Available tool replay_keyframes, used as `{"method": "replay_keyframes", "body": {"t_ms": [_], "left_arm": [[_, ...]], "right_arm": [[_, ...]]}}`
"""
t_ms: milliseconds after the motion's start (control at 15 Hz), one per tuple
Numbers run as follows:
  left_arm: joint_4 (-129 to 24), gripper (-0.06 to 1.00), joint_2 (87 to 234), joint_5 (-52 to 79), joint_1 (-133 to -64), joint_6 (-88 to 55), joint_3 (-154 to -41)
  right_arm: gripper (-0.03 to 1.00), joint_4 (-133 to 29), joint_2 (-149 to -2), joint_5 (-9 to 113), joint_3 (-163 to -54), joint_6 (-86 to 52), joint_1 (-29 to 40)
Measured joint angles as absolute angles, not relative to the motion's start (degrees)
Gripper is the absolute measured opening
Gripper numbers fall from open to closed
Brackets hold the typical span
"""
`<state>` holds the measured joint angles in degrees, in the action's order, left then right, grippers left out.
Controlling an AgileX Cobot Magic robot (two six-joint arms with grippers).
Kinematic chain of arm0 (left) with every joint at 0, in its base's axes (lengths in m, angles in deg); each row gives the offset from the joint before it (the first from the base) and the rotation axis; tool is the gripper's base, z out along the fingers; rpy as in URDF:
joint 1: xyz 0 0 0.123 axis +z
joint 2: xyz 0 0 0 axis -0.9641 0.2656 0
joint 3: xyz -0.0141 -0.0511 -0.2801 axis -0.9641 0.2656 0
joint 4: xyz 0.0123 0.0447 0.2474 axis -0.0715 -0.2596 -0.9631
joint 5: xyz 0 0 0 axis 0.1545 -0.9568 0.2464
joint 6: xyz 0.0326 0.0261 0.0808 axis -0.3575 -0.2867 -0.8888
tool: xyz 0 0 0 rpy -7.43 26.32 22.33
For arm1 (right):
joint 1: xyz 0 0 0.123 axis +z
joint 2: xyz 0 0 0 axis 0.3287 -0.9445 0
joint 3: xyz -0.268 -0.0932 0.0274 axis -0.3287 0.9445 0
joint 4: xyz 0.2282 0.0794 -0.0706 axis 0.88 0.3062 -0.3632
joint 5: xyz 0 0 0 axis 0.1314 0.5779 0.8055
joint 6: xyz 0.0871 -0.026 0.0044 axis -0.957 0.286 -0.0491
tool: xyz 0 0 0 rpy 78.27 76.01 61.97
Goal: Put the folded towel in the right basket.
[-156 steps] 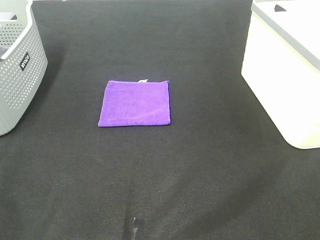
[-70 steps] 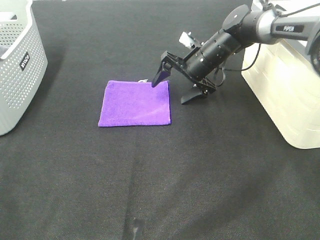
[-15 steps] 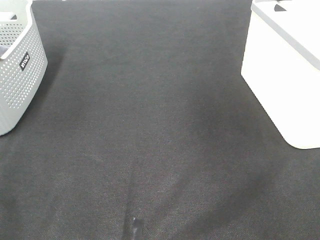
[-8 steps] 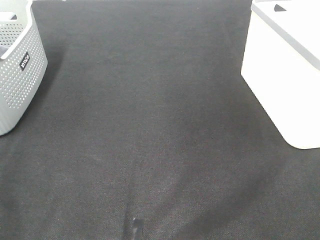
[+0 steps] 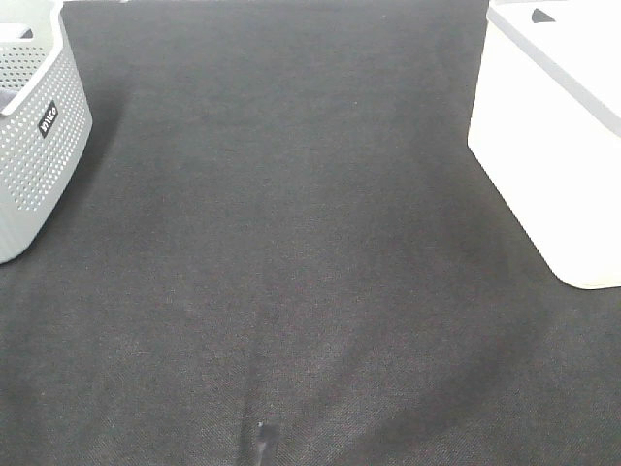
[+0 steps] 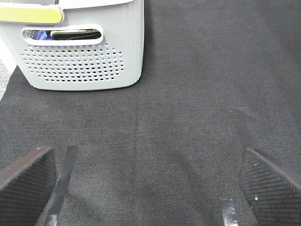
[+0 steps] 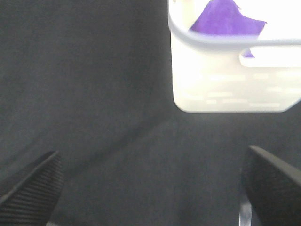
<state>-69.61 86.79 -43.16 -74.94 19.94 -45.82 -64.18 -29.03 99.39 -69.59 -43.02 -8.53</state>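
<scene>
Right gripper (image 7: 150, 188) hangs wide open and empty, off the black cloth (image 5: 291, 243). Purple towel (image 7: 225, 19), earlier flat mid-table, now lies inside the white right basket (image 7: 230, 89). Left gripper (image 6: 150, 188) spread too, holding nothing.

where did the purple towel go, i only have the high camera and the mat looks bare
Observer: The right wrist view shows the towel inside the white basket.
Operator: is the right hand still holding it
Observer: No, the right hand is open with nothing between its fingers, back over the mat.
Operator: and the left hand
Observer: The left hand is open too, facing the grey basket.
Operator: anything in that grey one
Observer: Something dark and something blue show through its handle slot; I cannot tell what they are.
</scene>
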Motion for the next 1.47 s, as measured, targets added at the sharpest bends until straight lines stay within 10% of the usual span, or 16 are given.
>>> {"method": "replay_keyframes", "body": {"t_ms": [333,1467], "left_arm": [[-69.61,0.99,86.79,-43.16,-74.94,19.94,-45.82],[-69.61,0.99,86.79,-43.16,-74.94,19.94,-45.82]], "right_arm": [[0.98,-63.15,-2.85,103.34,-56.70,-43.08,-8.53],[0.98,-61.89,-2.05,105.81,-54.98,-40.44,-15.92]]}}
